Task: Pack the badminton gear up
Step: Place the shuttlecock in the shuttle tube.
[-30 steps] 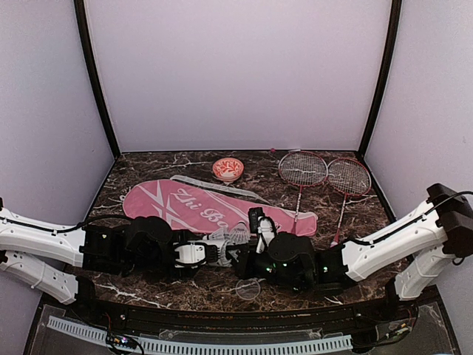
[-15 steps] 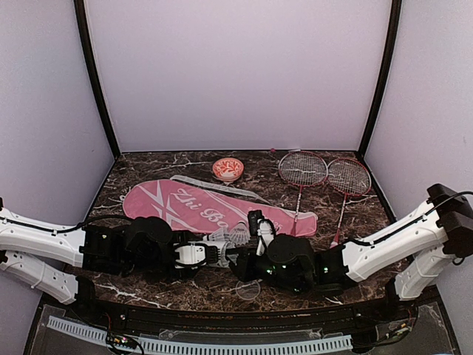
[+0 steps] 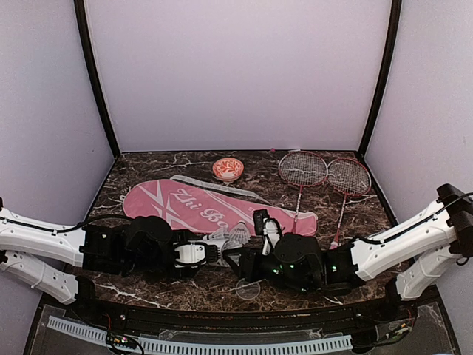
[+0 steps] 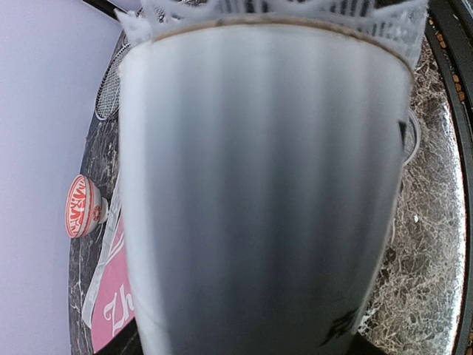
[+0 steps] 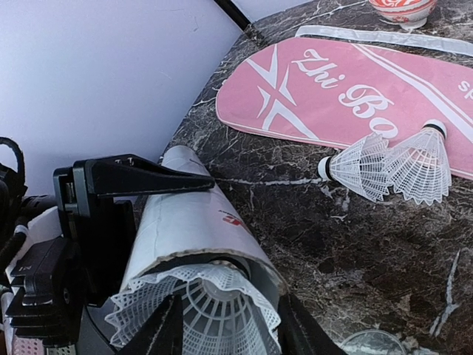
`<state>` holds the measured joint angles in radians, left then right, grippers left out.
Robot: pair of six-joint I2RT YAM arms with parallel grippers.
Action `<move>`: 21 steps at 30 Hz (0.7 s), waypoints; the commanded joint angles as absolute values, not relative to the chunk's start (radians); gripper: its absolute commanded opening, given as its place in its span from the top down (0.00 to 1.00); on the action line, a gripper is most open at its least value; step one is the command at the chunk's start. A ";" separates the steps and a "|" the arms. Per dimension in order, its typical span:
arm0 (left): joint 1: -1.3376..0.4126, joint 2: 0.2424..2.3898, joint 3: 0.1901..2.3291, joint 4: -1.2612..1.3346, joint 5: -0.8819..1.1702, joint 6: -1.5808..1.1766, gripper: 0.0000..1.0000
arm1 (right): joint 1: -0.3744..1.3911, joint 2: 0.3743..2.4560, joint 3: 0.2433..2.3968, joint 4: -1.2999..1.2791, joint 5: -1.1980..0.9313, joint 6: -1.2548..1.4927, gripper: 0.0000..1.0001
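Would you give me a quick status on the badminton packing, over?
Left gripper shut on tube. Right gripper open, astride shuttlecock seated in tube mouth. Two shuttlecocks loose beside cover; nothing blocking.

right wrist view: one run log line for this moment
left gripper: shut on tube | right gripper: open at tube mouth | shuttlecock: in tube mouth | two shuttlecocks: loose by cover

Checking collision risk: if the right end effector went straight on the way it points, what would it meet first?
Probably the white plastic shuttlecock in the mouth of the long white tube, directly ahead of the right end effector; depth is unclear.
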<state>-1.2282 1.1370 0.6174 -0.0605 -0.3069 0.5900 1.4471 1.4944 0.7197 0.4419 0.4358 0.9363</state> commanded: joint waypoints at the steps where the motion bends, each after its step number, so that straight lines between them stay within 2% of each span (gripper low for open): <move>1: -1.226 1.118 0.641 -0.009 -0.310 0.565 0.36 | 1.456 1.477 0.694 0.400 0.464 0.944 0.53; 21: -1.226 1.118 0.645 -0.014 -0.311 0.563 0.35 | 1.419 1.488 0.756 0.279 0.451 0.973 0.23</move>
